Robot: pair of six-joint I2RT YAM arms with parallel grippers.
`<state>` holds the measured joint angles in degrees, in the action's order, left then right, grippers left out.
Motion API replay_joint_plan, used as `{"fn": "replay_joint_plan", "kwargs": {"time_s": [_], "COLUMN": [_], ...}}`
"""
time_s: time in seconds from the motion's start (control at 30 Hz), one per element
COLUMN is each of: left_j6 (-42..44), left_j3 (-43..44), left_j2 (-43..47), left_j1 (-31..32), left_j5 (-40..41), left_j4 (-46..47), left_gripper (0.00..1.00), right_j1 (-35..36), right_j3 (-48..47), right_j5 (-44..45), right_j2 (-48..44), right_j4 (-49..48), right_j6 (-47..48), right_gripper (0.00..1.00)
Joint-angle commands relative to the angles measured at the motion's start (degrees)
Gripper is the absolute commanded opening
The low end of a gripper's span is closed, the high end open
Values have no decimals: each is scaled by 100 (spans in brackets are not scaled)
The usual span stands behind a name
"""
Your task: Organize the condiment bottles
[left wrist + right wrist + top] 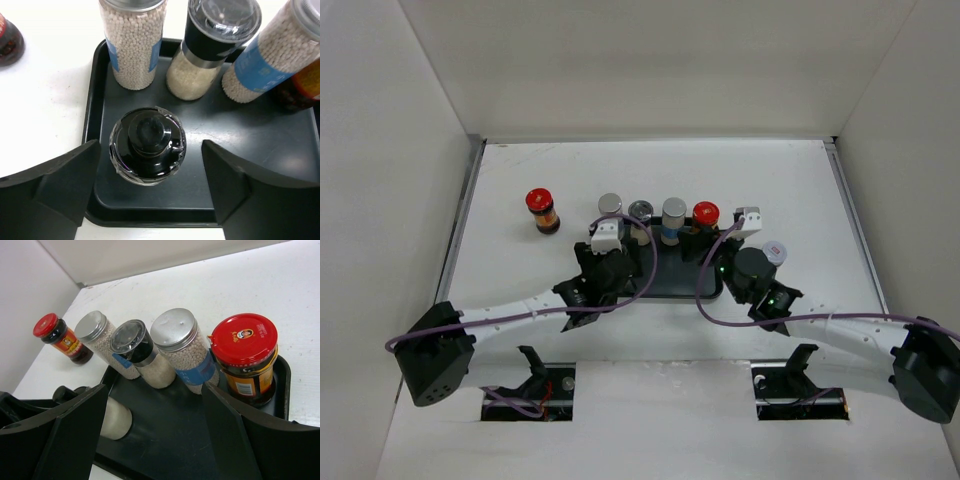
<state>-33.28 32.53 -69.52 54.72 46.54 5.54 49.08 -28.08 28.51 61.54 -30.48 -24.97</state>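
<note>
A black tray (675, 285) holds a back row of bottles: a silver-capped shaker (610, 206), a glass grinder (640, 211), a second silver-capped shaker (674, 211) and a red-capped jar (706, 213). My left gripper (150, 152) is open above the tray's left front. A black-topped grinder (147, 145) stands between its fingers with gaps on both sides. My right gripper (155, 395) is open and empty over the tray's right part. Another red-capped jar (542, 210) stands on the table left of the tray. A white-capped jar (775, 252) stands right of the tray.
White walls close in the table on the left, back and right. The right arm's wrist (752, 268) is close beside the white-capped jar. The tray's front right floor (190, 440) is bare.
</note>
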Motion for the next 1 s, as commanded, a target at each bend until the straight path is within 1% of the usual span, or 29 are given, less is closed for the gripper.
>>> {"fn": "replay_joint_plan", "kwargs": {"time_s": [0.0, 0.13, 0.23, 0.3, 0.37, 0.5, 0.57, 0.67, 0.8, 0.97], "left_j6": [-39, 93, 207, 234, 208, 251, 260, 374, 515, 620], "left_j3": [16, 25, 86, 209, 376, 920, 1123, 1413, 1677, 1844], "left_j2": [490, 1175, 1528, 1599, 1521, 740, 344, -253, -729, -1037], "left_j1": [61, -105, -614, -1176, -1922, -3320, -3761, -4113, -4193, -4281], "left_j5": [425, 662, 637, 383, -29, -1285, -1638, -1823, -2035, -1702], "left_j4": [281, 246, 158, 18, -88, -281, -282, -141, -18, 8], "left_gripper": [85, 87, 88, 92, 93, 93, 93, 93, 93, 92], "right_j1": [-70, -70, -87, -79, -79, -79, -79, -70, -61, -61], "right_j3": [48, 4, 30, 13, 56, 74, 48, 56, 21, -14], "right_j5": [76, 76, 84, 84, 84, 67, 75, 67, 32, -3], "right_j2": [-90, -72, -46, -45, -80, -46, -37, -2, 7, 121], "right_j4": [-274, -222, -231, -222, -327, -380, -371, -380, -371, -371], "right_j6": [-60, -25, -69, -69, -60, -78, -34, -43, -8, -8], "right_gripper": [82, 82, 83, 84, 86, 91, 94, 95, 95, 96]}}
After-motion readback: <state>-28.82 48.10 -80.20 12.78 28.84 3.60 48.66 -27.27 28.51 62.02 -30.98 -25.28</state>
